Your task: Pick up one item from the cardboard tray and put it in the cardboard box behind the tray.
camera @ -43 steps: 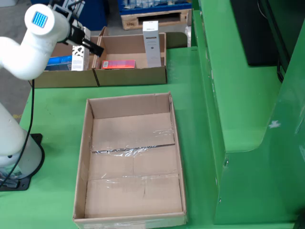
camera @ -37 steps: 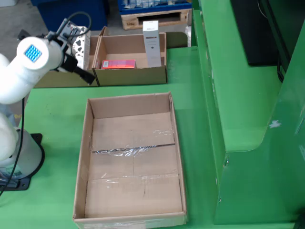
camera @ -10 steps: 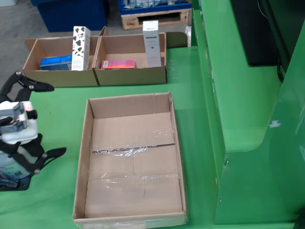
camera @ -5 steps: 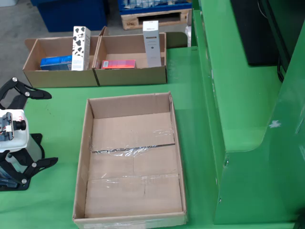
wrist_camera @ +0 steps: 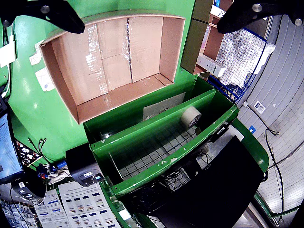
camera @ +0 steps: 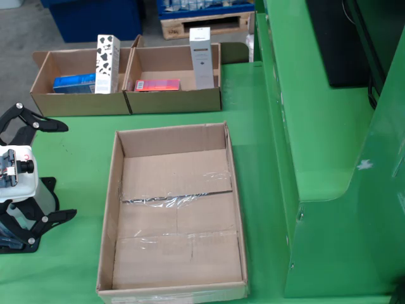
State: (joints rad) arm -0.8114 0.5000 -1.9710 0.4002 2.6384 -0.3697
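- View from above: the pincer [camera: 35, 171] hangs spread wide and empty at the table's [camera: 76, 136] left edge.
- The large cardboard tray [camera: 112, 209] beside it looks bare.
- Items, like the cow-patterned carton [camera: 107, 56], stand in the rear boxes [camera: 174, 100]; confirm a target first.

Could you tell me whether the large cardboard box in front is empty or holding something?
Empty. The large cardboard box shows only its bare floor with strips of clear tape in the fixed view, and the gripper-mounted view shows the same.
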